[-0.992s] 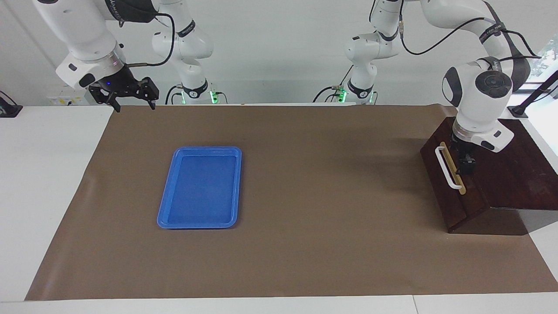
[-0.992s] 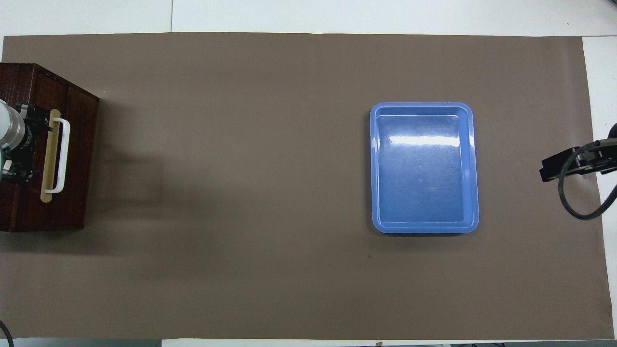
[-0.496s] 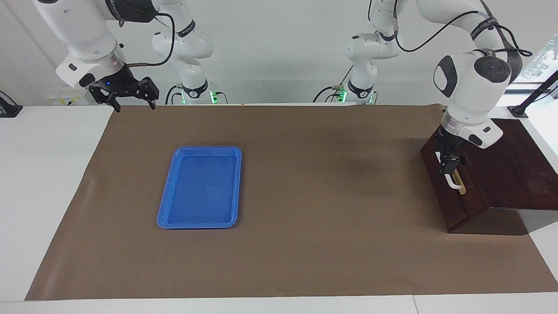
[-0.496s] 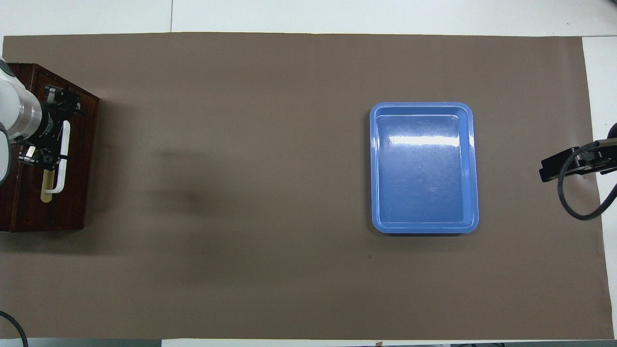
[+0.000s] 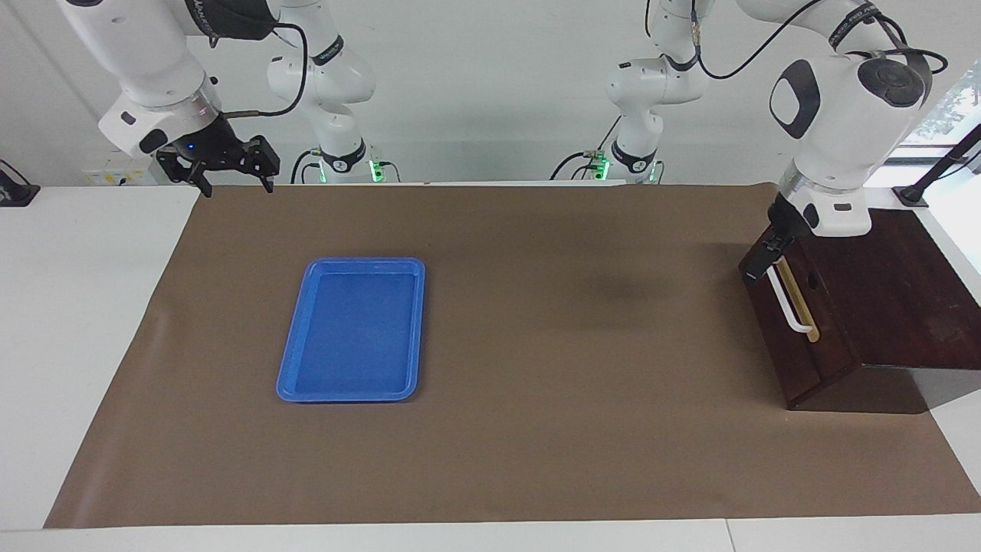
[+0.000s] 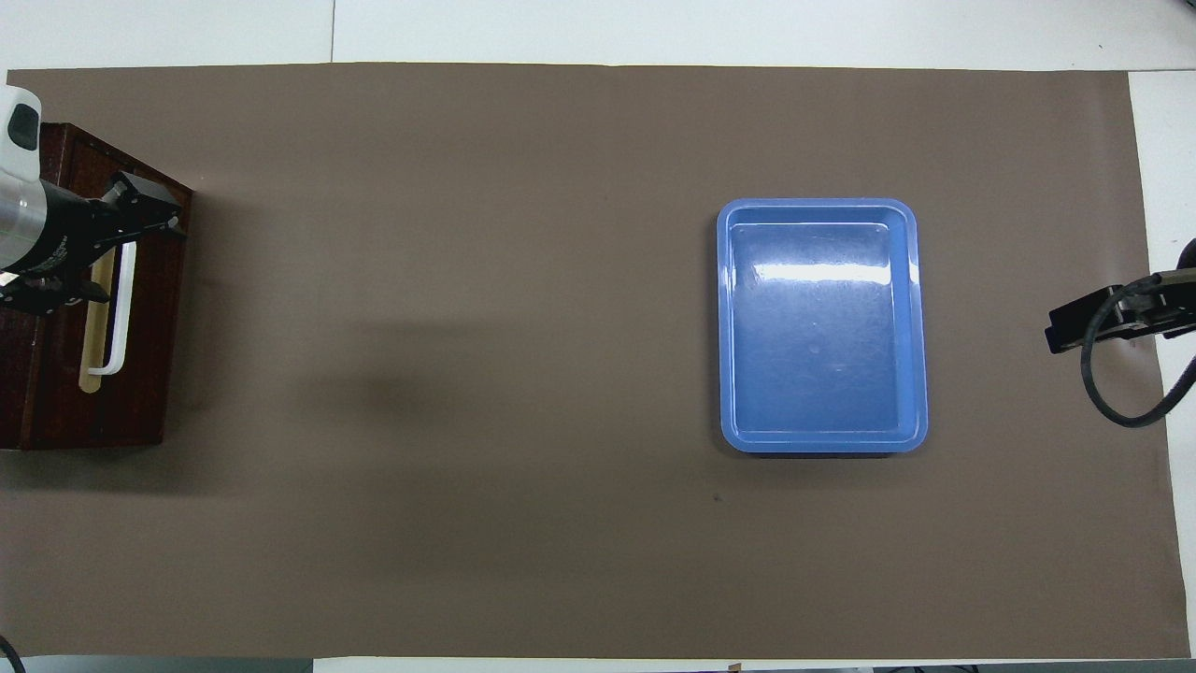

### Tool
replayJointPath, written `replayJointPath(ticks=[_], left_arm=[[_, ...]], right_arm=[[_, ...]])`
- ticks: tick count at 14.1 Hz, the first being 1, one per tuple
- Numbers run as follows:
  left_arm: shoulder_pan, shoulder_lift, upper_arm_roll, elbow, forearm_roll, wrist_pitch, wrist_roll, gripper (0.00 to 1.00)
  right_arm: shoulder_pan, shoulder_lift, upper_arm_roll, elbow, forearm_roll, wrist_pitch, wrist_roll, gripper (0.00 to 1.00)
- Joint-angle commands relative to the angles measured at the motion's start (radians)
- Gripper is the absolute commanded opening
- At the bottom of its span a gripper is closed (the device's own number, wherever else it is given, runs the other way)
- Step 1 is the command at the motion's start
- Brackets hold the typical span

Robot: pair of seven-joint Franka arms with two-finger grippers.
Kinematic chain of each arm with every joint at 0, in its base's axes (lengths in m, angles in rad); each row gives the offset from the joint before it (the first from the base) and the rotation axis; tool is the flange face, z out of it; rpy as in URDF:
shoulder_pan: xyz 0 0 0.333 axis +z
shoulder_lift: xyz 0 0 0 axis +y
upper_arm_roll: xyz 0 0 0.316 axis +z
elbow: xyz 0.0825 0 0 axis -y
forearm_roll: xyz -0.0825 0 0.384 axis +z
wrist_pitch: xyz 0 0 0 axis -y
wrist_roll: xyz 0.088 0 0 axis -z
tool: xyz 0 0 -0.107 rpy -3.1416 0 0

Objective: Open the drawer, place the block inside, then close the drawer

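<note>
Left gripper [image 5: 760,264]: lifted off the top of the box since a second ago, now over the robot-side end of the white handle [image 5: 789,300]; fully open, nothing seen in it.
Drawer [image 5: 793,322]: directly under the left gripper, at the left arm's end of the bench [image 5: 536,429]; shut flush in the dark wooden box [image 5: 889,299], tan strip under the handle.
Right gripper [image 5: 230,175]: unmoved, waiting above the bench edge, fingers spread, empty.
Blue tray [image 5: 351,330]: unchanged, well apart from both grippers.
</note>
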Motion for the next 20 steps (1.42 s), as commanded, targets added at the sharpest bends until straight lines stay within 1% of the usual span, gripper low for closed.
replayJointPath(ticks=[1, 3, 5, 9, 10, 12, 14, 18, 20], left_arm=[[0.005, -0.028, 0.012, 0.004, -0.020, -0.052, 0.229, 1.00], [-0.004, -0.034, 0.012, -0.002, -0.036, -0.052, 0.242, 1.00], [-0.010, -0.034, 0.009, 0.000, -0.044, -0.020, 0.238, 1.00], [-0.019, -0.048, 0.004, -0.005, -0.046, -0.038, 0.251, 1.00], [-0.019, -0.048, 0.004, -0.005, -0.046, -0.055, 0.268, 1.00], [-0.018, -0.051, 0.004, -0.005, -0.046, -0.087, 0.395, 1.00], [-0.016, -0.055, 0.004, -0.005, -0.046, -0.124, 0.478, 1.00], [-0.019, -0.060, 0.004, -0.006, -0.046, -0.158, 0.494, 1.00], [-0.019, -0.058, 0.004, 0.004, -0.046, -0.178, 0.535, 1.00]], right_arm=[[-0.014, -0.014, 0.011, -0.015, -0.008, 0.006, 0.016, 1.00], [-0.014, -0.014, 0.011, -0.015, -0.008, 0.006, 0.016, 1.00], [-0.014, -0.014, 0.011, -0.015, -0.008, 0.006, 0.016, 1.00], [-0.014, -0.014, 0.011, -0.015, -0.008, 0.006, 0.016, 1.00], [-0.014, -0.014, 0.011, -0.015, -0.008, 0.006, 0.014, 1.00], [-0.014, -0.014, 0.011, -0.015, -0.008, 0.006, 0.016, 1.00], [-0.014, -0.014, 0.011, -0.015, -0.008, 0.006, 0.016, 1.00], [-0.014, -0.014, 0.011, -0.015, -0.008, 0.006, 0.016, 1.00], [-0.014, -0.014, 0.011, -0.015, -0.008, 0.006, 0.016, 1.00]])
